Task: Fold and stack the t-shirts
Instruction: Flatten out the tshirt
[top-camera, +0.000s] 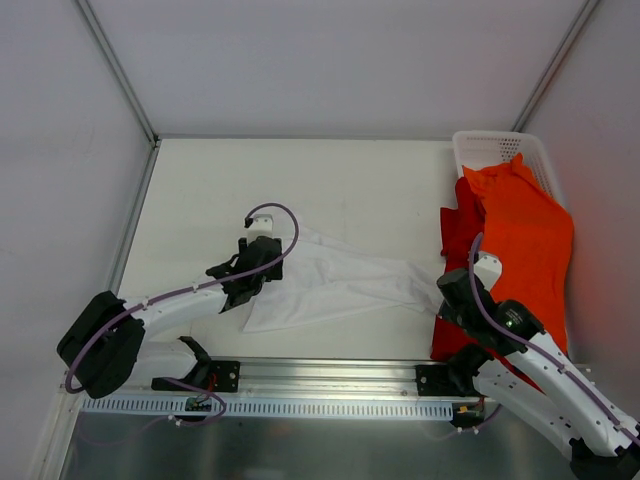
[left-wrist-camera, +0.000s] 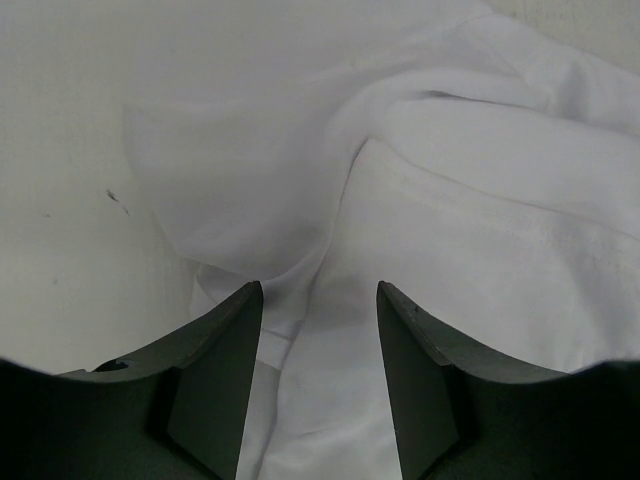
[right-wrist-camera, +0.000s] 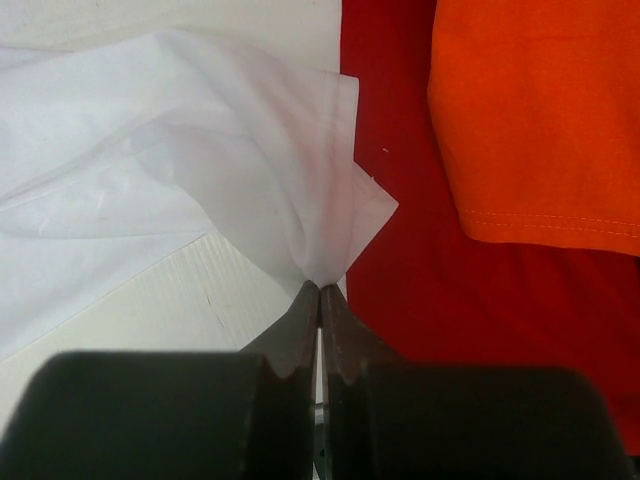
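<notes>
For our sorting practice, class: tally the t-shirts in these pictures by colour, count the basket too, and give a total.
white t-shirt: 1
orange t-shirt: 1
red t-shirt: 1
white mesh basket: 1
Total: 4

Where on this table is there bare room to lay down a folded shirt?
The far strip of the white table, between the back edge and the plain white t-shirt, left of the white mesh basket, is bare. The right side is crowded: red t-shirt under the bright orange t-shirt.
</notes>
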